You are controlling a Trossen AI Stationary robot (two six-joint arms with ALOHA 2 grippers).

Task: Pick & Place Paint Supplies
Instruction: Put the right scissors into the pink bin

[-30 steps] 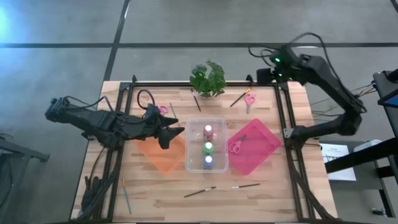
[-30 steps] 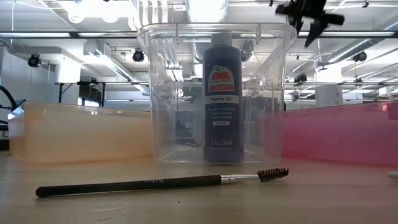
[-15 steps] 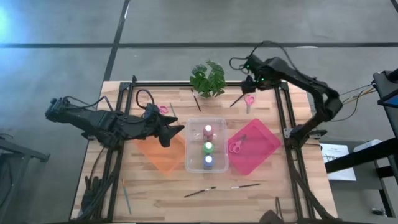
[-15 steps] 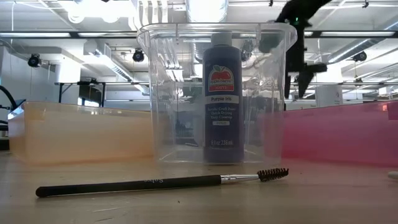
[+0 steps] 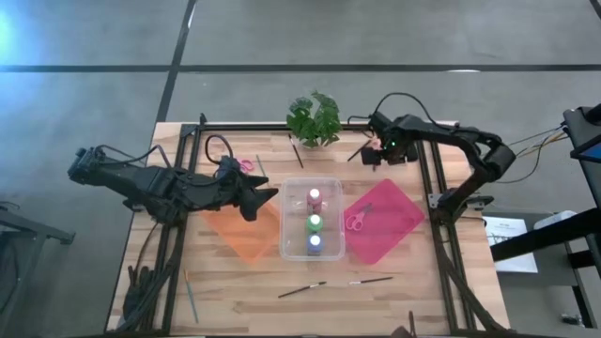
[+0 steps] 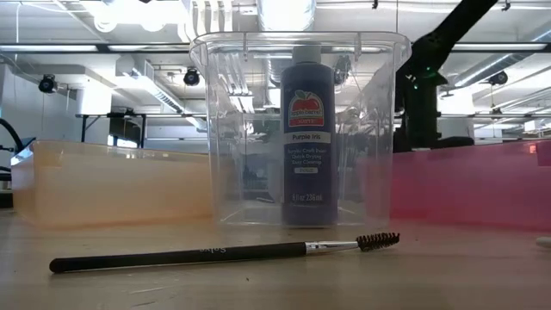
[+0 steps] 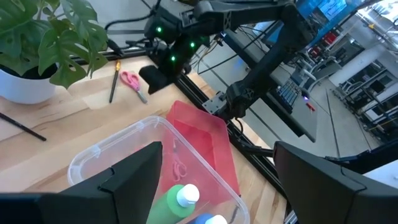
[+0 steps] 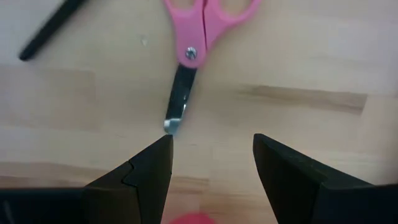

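Observation:
Small pink-handled scissors (image 8: 199, 31) lie flat on the wood at the table's far right, beside a dark brush (image 8: 50, 31). My right gripper (image 8: 211, 140) points down just over them, open, with the blade tip (image 8: 171, 124) next to one finger and nothing between the fingers. It also shows in the high view (image 5: 374, 155). My left gripper (image 5: 268, 197) hangs open above the orange mat (image 5: 246, 235), beside a clear bin (image 5: 286, 246). In the bin stand a pink bottle (image 5: 315, 198), a green bottle (image 5: 315, 223) and a blue bottle (image 5: 315, 244).
A potted plant (image 5: 315, 117) stands at the far edge. A second pair of scissors (image 5: 355, 222) lies on the pink mat (image 5: 394, 211), and a third (image 5: 246, 165) behind my left gripper. Brushes (image 5: 302, 289) (image 5: 371, 280) lie near the front edge, another (image 5: 297, 153) by the plant.
My right gripper has come down from high over the far right corner toward the scissors by the plant, moving a little toward the table's left. It has tipped to point straight down and stays open. My left gripper has kept still.

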